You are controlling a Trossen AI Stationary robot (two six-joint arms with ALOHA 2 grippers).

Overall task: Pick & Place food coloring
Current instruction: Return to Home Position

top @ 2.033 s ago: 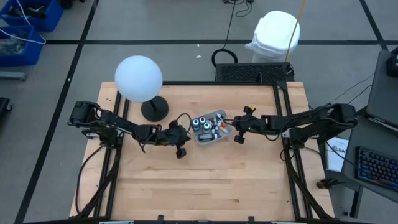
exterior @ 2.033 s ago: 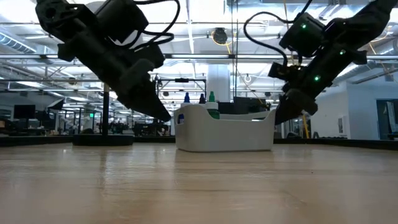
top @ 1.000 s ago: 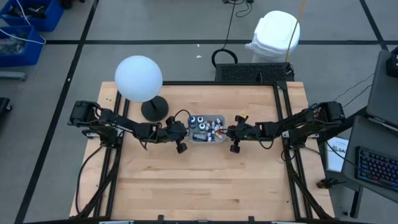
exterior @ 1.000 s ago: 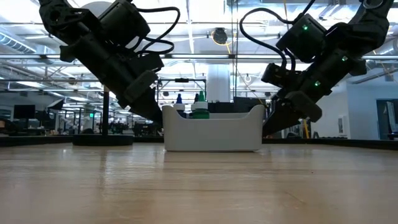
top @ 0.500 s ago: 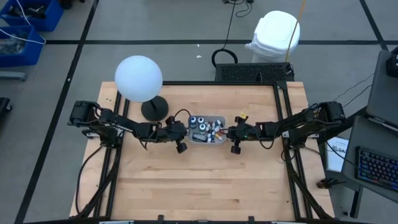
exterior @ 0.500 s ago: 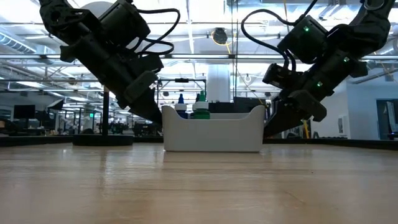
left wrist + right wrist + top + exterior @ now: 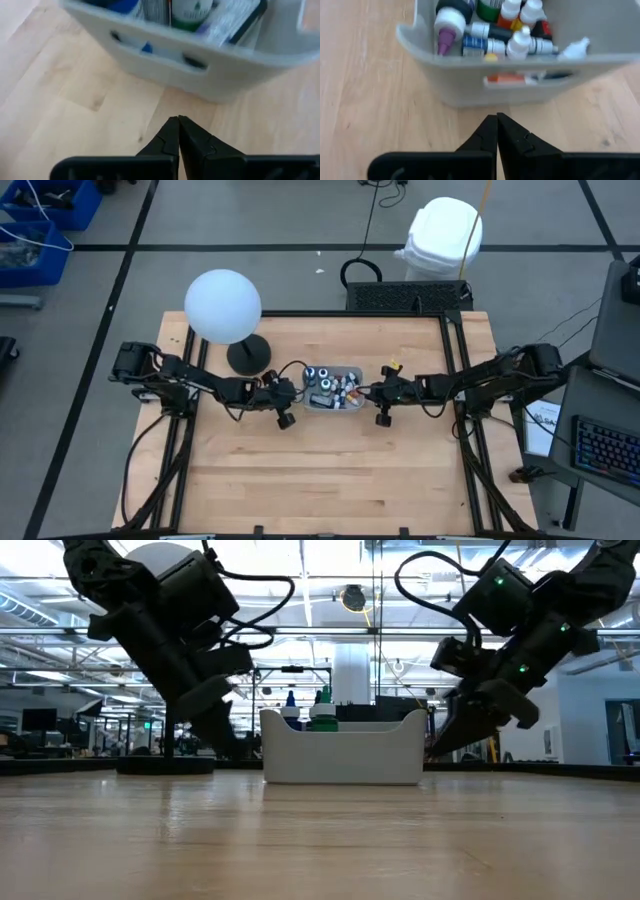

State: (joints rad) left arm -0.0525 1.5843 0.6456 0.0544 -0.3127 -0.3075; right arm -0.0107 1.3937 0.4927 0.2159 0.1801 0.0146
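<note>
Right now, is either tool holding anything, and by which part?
Nothing is held. The left tool and right tool are both shut and empty, each just short of one end of the gray bin; the bottles lie inside it.

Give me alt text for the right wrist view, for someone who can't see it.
A gray bin packed with small food coloring bottles sits on a wooden table. The right gripper, shut and empty, points at the bin's near wall, just short of it.

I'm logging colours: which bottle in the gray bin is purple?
The white-capped bottle with the purple tip, in the corner against the bin wall facing the right hand; its neighbours show blue, orange or green.
</note>
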